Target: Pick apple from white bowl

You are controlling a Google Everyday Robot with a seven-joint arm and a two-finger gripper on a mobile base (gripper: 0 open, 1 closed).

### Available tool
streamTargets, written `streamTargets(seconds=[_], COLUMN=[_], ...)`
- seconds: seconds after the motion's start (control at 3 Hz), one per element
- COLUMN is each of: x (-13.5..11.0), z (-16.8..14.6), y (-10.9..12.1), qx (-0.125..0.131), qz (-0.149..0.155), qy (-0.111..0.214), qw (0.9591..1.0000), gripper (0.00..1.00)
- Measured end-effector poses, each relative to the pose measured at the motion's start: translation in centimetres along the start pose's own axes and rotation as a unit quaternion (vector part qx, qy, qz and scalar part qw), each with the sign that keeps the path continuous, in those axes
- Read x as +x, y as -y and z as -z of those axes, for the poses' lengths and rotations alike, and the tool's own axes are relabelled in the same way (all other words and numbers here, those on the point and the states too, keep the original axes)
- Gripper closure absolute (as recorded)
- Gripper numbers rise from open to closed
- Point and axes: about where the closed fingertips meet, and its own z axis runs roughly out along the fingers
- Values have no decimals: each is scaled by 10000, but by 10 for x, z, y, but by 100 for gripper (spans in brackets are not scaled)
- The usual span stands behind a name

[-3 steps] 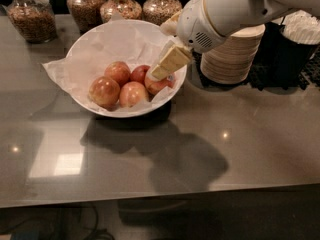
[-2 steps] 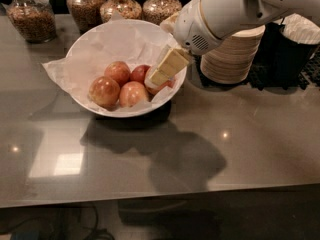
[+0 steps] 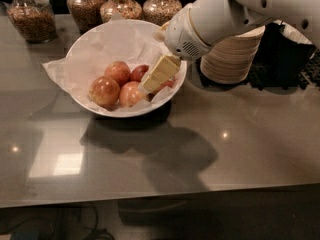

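Observation:
The white bowl [image 3: 95,41], lined with crinkled white paper, stands on the grey counter at the back left. It holds several apples. The big red apple [image 3: 169,83] lies at the bowl's right side, and only a red sliver of it shows behind the gripper. A small dark-red apple [image 3: 140,71] and yellower apples [image 3: 104,91] lie to its left. My gripper [image 3: 149,85] reaches down-left from the white arm [image 3: 225,14] into the bowl, right at the big red apple and next to a yellower apple [image 3: 131,94].
A stack of beige paper bowls [image 3: 232,59] stands just right of the white bowl, under the arm. Glass jars of grain [image 3: 35,16] line the back edge. A dark tray [image 3: 290,54] sits at the far right. The counter's front edge [image 3: 150,196] runs across the view.
The gripper has moved down and to the left, deeper into the bowl, and now covers more of the big red apple. The apples have not moved.

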Motion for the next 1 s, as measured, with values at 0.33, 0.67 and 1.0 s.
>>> streamTargets(seconds=[0.33, 0.67, 1.0], x=[12, 28, 40], z=[-12, -18, -26], y=[1, 8, 11], qx=[-86, -74, -110], qz=[-134, -291, -430], qy=[-98, -216, -298], qw=[9998, 9993, 9986], gripper=[20, 21, 21])
